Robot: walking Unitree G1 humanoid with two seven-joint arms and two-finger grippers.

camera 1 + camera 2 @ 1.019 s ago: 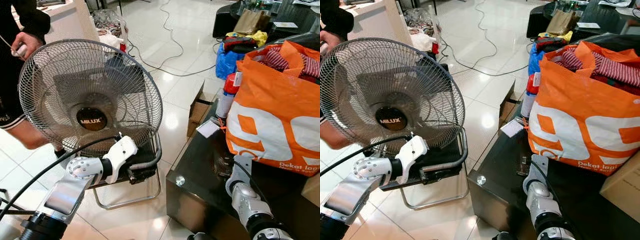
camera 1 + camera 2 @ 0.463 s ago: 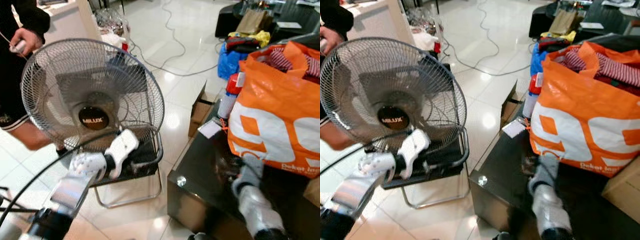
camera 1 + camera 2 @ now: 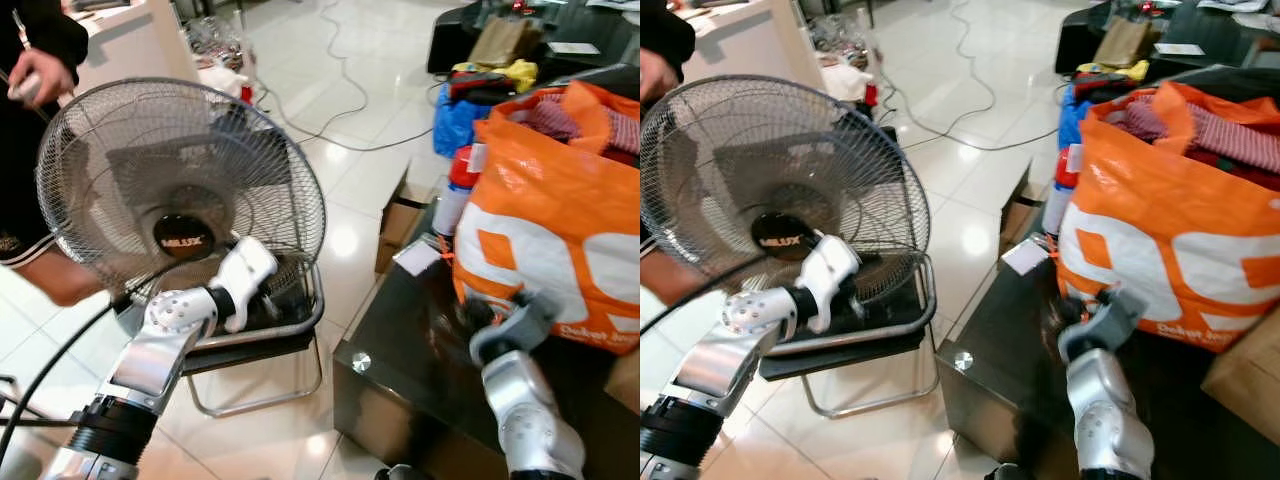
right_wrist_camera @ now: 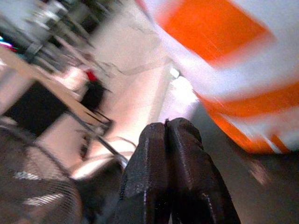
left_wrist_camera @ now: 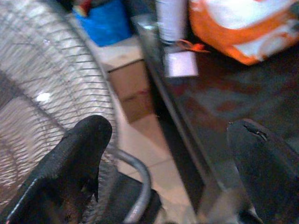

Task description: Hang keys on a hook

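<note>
No keys or hook could be made out. The right gripper (image 4: 167, 128) (jaws pressed together, empty) hung beside the orange bag (image 3: 560, 230) over the counter (image 3: 420, 350); the left gripper (image 5: 170, 154), jaws spread, sat farther off by the fan (image 3: 180, 190).

Looks like a lived-in home from my feed, living room area. Glossy white tiled floor (image 3: 350, 190) with cables (image 3: 330, 60) trailing across it. MILUX pedestal fan (image 3: 180, 190) by a chrome-framed chair (image 3: 260, 345). Low black glossy table (image 3: 410, 340) carrying an orange shopping bag (image 3: 550, 230) stuffed with striped clothes (image 3: 1230, 135), plus a spray can (image 3: 455, 195). Cardboard box (image 3: 395, 220) on the floor, more bags (image 3: 485, 85) behind, and a person (image 3: 30, 60) standing at the left.
</note>
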